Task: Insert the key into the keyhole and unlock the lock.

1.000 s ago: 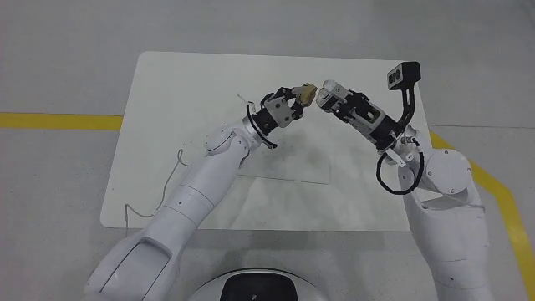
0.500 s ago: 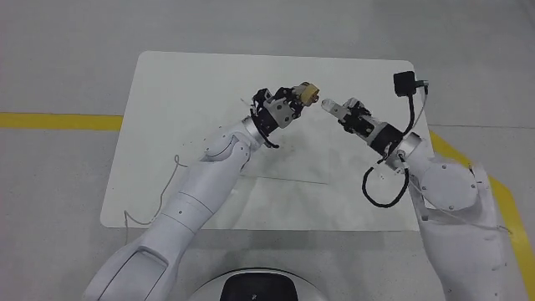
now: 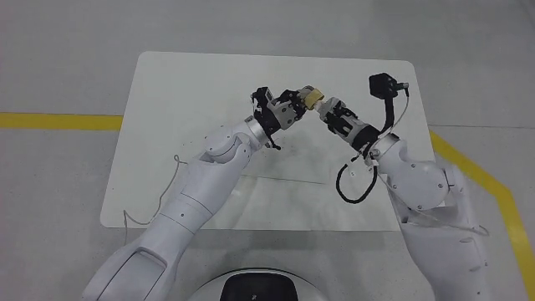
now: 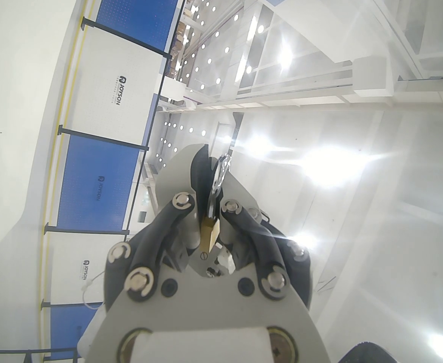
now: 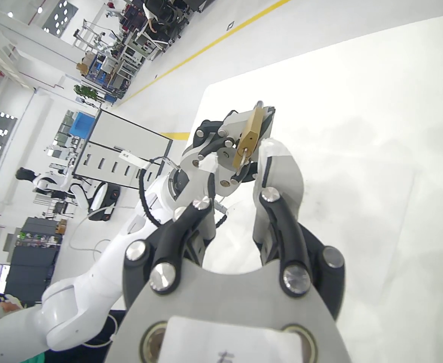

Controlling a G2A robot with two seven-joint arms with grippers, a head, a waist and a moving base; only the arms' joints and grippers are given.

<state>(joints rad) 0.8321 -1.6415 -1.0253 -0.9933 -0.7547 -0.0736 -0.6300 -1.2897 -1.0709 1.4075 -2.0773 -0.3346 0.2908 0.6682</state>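
A brass padlock (image 3: 309, 94) hangs above the middle of the white table (image 3: 184, 134), with my left gripper (image 3: 297, 100) shut on it. In the left wrist view its brass body (image 4: 209, 234) lies between the fingers and its silver shackle (image 4: 220, 173) sits at the fingertips. My right gripper (image 3: 328, 107) stands just right of the lock, fingers open. In the right wrist view the padlock (image 5: 251, 135) lies just beyond the gap of my right gripper (image 5: 240, 164). A small silver stub (image 5: 245, 151) sticks out of the lock's near end; I cannot tell whether it is the key.
The table's right edge (image 3: 422, 134) runs close under the right arm. A thin white cable (image 3: 177, 167) trails over the table's left part. A faint flat sheet (image 3: 284, 167) lies at the front middle. Grey floor with yellow lines (image 3: 58, 121) surrounds the table.
My right arm swung leftward and its wrist turned, keeping the gripper tip close to the lock. The left gripper stayed nearly still with the padlock.
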